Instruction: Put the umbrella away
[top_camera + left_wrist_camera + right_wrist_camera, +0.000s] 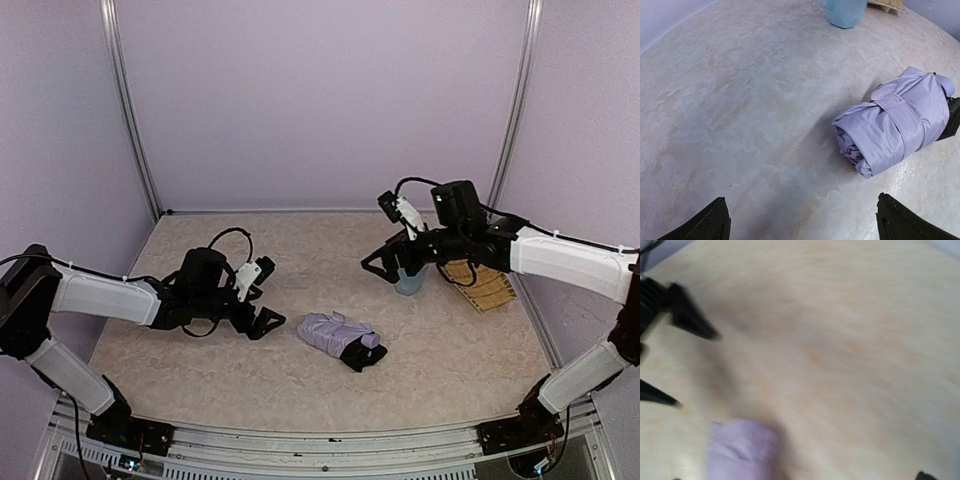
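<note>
The umbrella (pixel 338 336) lies folded on the table, pale lavender with a strap around it and its black handle (pixel 362 356) toward the near right. In the left wrist view the umbrella (pixel 900 120) lies ahead and to the right. My left gripper (pixel 267 323) is open and empty, low over the table just left of the umbrella; its fingertips (pixel 715 222) stand wide apart. My right gripper (pixel 383 267) is open and empty, raised above the table beyond the umbrella, next to the mug. The right wrist view is blurred; the umbrella (pixel 740 450) shows at its bottom left.
A light blue mug (pixel 410 283) stands at the right rear, also in the left wrist view (pixel 846 11). A woven tan basket (pixel 486 286) lies right of it. Purple walls and metal posts enclose the table.
</note>
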### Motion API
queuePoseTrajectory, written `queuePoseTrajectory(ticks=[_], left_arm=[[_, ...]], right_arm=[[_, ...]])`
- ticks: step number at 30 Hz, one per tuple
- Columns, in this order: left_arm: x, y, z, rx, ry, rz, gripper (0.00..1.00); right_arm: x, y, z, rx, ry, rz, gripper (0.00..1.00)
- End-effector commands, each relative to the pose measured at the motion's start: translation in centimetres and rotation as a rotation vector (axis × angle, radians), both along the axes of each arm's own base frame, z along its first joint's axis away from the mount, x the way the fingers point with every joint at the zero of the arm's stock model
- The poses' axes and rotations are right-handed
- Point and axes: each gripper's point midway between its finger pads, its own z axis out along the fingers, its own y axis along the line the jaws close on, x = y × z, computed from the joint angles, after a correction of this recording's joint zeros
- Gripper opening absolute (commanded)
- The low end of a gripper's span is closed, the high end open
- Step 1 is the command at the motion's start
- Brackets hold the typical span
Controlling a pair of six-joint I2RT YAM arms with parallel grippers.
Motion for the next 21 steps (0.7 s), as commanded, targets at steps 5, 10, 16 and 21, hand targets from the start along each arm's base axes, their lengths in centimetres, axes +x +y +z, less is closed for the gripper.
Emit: queuePoseTrajectory(ticks=[5, 10, 16, 21], left_arm=[[5.4, 8.5, 4.2, -0.126, -0.113, 0.452, 0.99], [7.3, 16.3, 6.6, -0.245, -0.158, 0.756, 0.99], [6.9, 23.9, 8.3, -0.134, -0.335, 1.066, 0.99], [5.8, 26.8, 8.5, -0.138, -0.384, 1.158, 0.99]], right_arm=[[1.4, -19.3, -0.5, 0.048, -0.112, -0.73, 1.0], [-0.5, -31.0, -3.2, 0.064, -0.149, -1.173, 1.0], [-2.5, -35.2, -5.4, 0.175, -0.214, -1.429, 1.0], [-3.4, -37.0, -6.8, 0.17, -0.213, -1.548, 1.0]])
